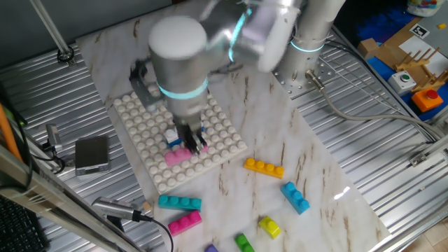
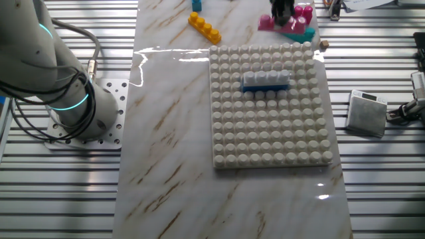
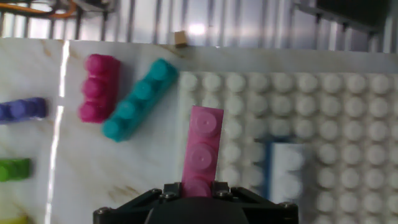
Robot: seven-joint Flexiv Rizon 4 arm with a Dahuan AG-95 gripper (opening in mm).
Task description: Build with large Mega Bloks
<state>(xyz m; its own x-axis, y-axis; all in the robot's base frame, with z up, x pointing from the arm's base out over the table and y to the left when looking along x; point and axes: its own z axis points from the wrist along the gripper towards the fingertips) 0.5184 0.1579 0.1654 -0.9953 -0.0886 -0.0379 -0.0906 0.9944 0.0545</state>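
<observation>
Hiding pink brick's (image 3: 204,152) near end: jaws.

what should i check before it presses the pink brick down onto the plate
1. Brick held: ok. The gripper has its jaws shut on the pink brick.
2. Brick over the baseplate: ok in the hand view; it hangs above the studs near the plate's edge.
3. Clear of the blue and white brick already on the plate: ok, a gap shows beside it in the hand view.
4. Brick lined up with the stud rows: cannot tell; it looks slightly tilted in the hand view.
5. Height above the studs: still high, the brick is well above them.
6. Loose teal brick and magenta brick: ok, off the plate.
</observation>
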